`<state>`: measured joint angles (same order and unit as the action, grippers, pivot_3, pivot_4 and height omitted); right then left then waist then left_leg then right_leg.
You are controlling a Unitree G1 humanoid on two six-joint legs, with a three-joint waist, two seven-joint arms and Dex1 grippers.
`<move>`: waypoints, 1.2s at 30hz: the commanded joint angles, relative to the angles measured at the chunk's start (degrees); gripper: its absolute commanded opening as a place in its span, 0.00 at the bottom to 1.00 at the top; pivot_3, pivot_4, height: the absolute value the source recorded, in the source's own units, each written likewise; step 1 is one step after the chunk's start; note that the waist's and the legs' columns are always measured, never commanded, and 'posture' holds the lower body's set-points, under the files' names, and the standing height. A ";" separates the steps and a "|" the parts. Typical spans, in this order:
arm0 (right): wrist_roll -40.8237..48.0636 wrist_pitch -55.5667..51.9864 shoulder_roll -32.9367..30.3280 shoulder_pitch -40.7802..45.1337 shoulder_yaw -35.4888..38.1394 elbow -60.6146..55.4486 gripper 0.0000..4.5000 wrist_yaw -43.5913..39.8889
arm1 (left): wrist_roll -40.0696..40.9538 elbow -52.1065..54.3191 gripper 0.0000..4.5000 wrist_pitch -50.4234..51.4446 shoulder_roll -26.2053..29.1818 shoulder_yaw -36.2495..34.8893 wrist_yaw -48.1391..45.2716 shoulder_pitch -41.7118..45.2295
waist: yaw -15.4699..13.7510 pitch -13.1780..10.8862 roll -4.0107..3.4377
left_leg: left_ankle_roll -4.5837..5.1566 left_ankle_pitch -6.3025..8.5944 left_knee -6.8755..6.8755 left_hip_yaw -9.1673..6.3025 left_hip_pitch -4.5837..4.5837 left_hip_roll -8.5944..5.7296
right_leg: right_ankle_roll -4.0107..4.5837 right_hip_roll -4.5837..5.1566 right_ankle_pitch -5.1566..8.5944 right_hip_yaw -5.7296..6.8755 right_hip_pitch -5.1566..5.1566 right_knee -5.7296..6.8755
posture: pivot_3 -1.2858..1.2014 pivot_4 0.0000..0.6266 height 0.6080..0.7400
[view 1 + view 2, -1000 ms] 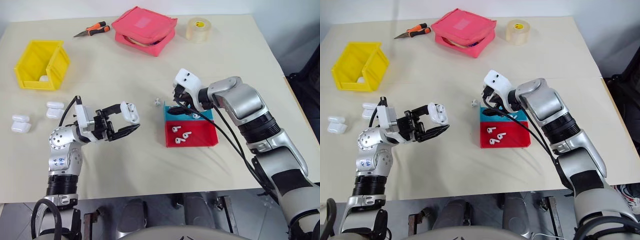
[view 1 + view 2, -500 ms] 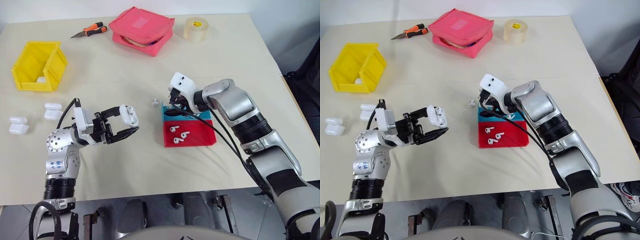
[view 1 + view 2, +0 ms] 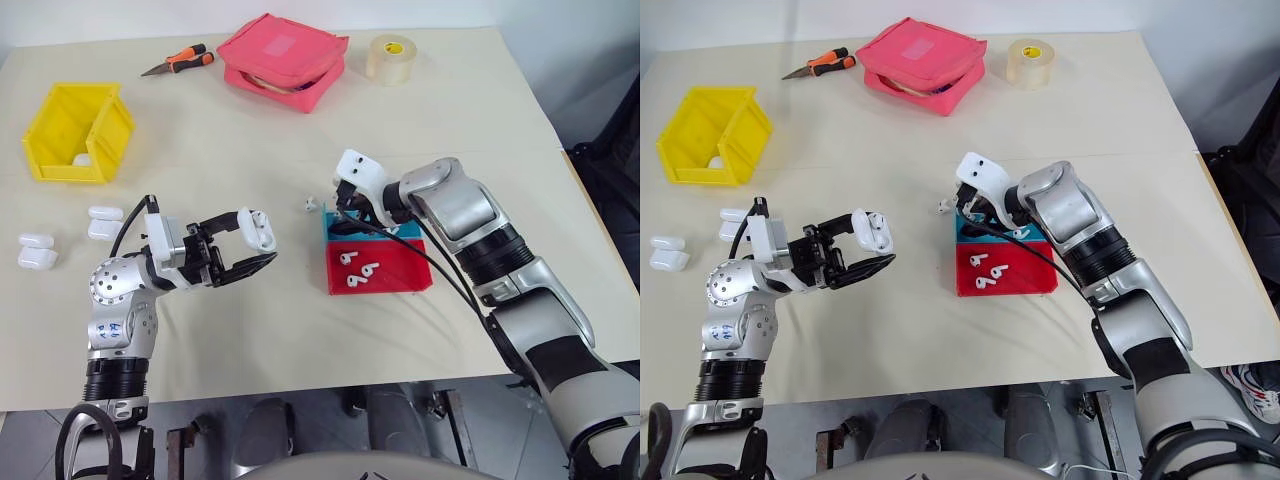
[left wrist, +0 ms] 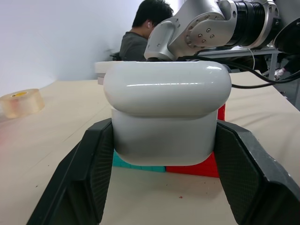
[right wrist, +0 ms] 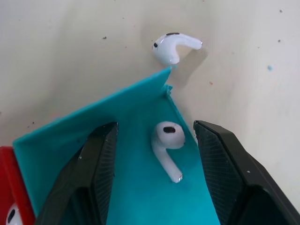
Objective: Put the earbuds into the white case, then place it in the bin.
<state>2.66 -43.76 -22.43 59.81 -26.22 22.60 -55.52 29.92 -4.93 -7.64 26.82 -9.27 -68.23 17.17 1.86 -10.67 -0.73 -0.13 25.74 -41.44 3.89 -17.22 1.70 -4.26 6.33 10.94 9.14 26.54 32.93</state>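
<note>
Lying in trays: four earbuds [image 3: 359,271]; one outside.

Bin [image 3: 75,130] far left on desk [image 3: 250,330]; trays [image 3: 380,265] centre-right holding earbuds [image 3: 358,272]; one earbud [image 5: 176,47] on desk just outside tray corner.

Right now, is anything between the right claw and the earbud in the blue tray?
Nothing visible. The right claw is open, with a finger on either side of the earbud lying in a corner of the blue tray. The tray's low wall sits beside it, and another earbud lies outside on the table.
</note>
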 commanded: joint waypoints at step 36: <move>-6.95 -0.11 2.09 7.30 -2.66 5.70 0.22 -6.69 | 1.11 2.11 0.62 -0.83 0.21 -1.52 0.92 -0.69 | 0.08 -0.01 -0.02 | 0.00 0.00 0.00 0.00 -0.01 0.00 | 0.00 0.00 0.00 0.00 0.02 0.00 | 0.52 0.24 1.00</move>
<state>-3.58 -44.67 -20.67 65.60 -29.01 28.69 -61.76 29.91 -4.93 -7.68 26.82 -10.15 -67.59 16.94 1.94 -10.68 -0.75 -0.13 25.74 -41.44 3.89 -17.23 1.70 -4.25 6.33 10.94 9.14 26.55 32.92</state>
